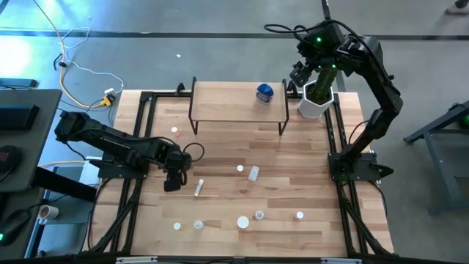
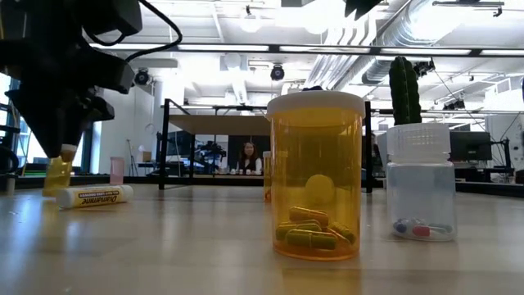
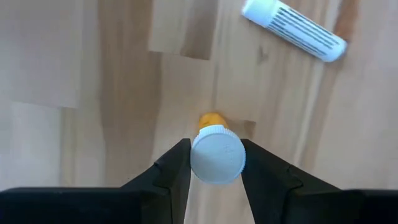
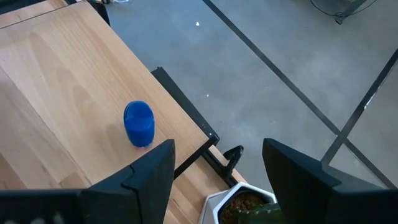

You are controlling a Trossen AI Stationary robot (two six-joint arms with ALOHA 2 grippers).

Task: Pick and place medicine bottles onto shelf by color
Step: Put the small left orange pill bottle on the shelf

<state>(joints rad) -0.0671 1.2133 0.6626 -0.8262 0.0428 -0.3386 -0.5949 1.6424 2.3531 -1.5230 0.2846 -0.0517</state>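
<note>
**Currently: left gripper closed on an orange bottle at the table's left side**

Left gripper point(image 3: 216, 163) — low over the table point(image 1: 293, 158), left of centre. Fingers point(image 3: 171, 171) pressed against both sides of a small orange bottle point(image 3: 216, 155) with a white cap. In the low view the bottle point(image 2: 59, 174) hangs tilted from the fingers, its base at or just above the wood (contact cannot be told).

White tube point(image 1: 198, 187) — lying on its side just beside the left gripper, dark print on its label; also seen in the left wrist view point(image 3: 293, 29) and low view point(image 2: 94, 196).

Right gripper point(image 4: 216, 177) — raised above the far right corner, over the white cactus pot point(image 1: 316, 101). Fingers wide apart, nothing between them.

Shelf point(image 1: 234, 103) — stands at the far edge of the table. One round blue bottle point(image 1: 264, 92) on its top, near the right end; the right wrist view shows it point(image 4: 138, 123) close to the shelf's edge.

Loose bottles on the table:
- white bottle lying down point(image 1: 253, 173) near the centre, a smaller one point(image 1: 239, 169) just beside it
- a row along the near edge, including a white-capped one point(image 1: 242, 221) and a pink-capped one point(image 1: 300, 215)
- low view, nearest the camera: orange bottle with yellow capsules point(image 2: 315, 176), upright; clear bottle point(image 2: 420, 182) beside it
</note>
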